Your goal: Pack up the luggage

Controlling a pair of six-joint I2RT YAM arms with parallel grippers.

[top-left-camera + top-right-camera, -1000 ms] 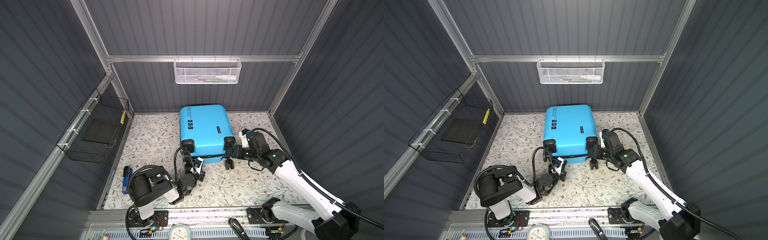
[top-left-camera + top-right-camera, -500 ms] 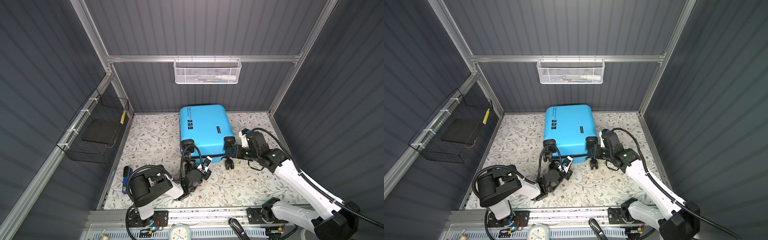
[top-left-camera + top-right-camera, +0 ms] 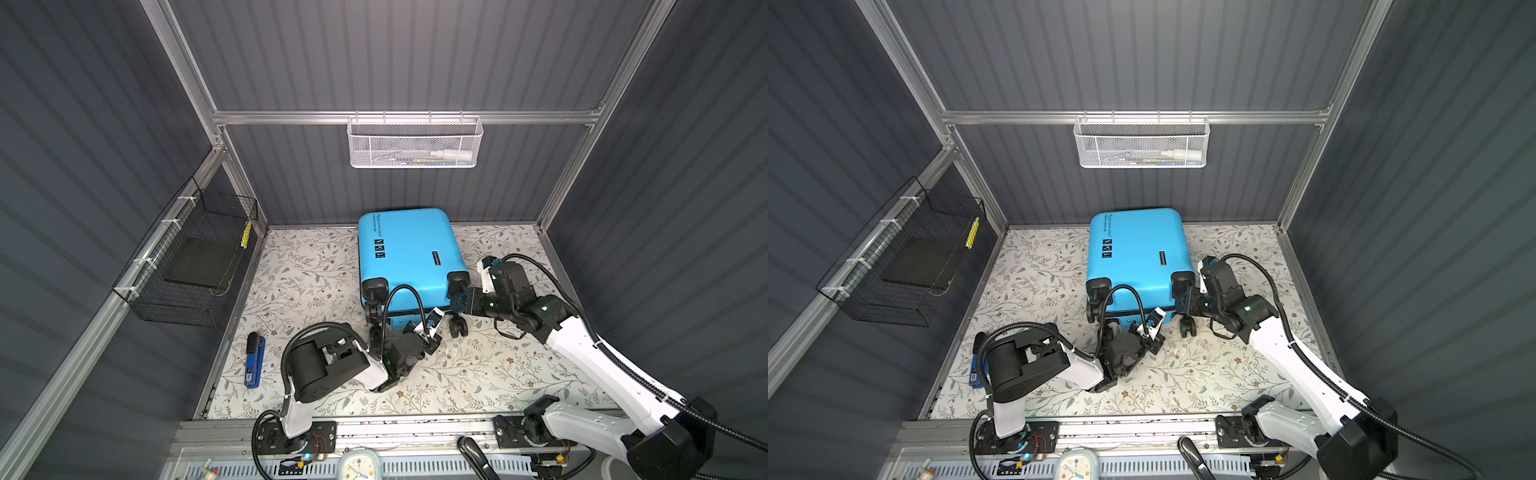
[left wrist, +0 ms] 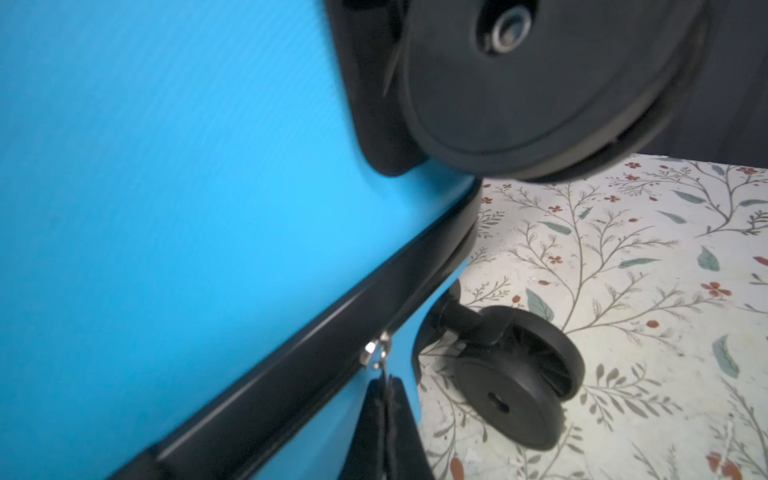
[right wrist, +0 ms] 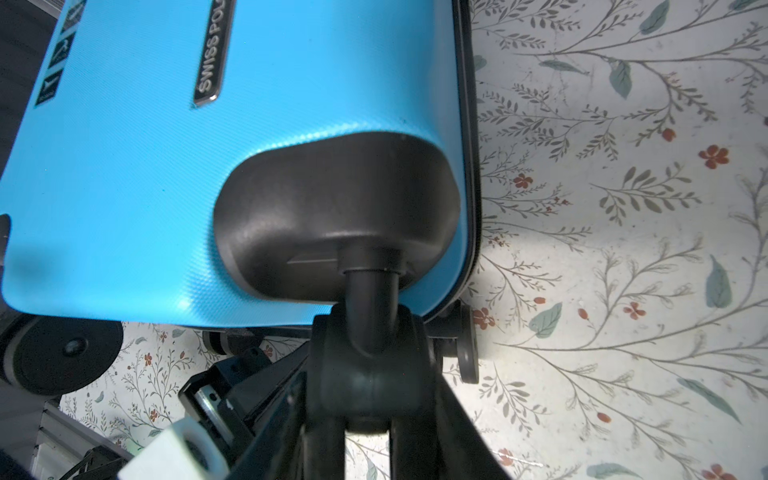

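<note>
- The left gripper [image 4: 386, 401] is pinched together on the thin silver metal zipper pull [image 4: 379, 357] of the bright blue hard-shell suitcase [image 3: 409, 257].
- The right gripper [image 5: 368, 390], jaws partly apart, clamps a black plastic caster wheel [image 5: 369, 320] at the suitcase's corner.
- Counted: one suitcase, two grippers, one white mesh basket [image 3: 415, 145], one black wire basket [image 3: 187, 266].
- The suitcase lies flat on the floral-patterned mat [image 3: 478, 374], with both grippers at its near, wheeled end.

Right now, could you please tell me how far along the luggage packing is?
Done: nothing looks packed; the luggage lies shut on the table. In hand: the left claw pinches the zipper pull while the right claw grips a wheel. Still to do: unzipping, opening it and loading; items sit in the white mesh basket.
</note>
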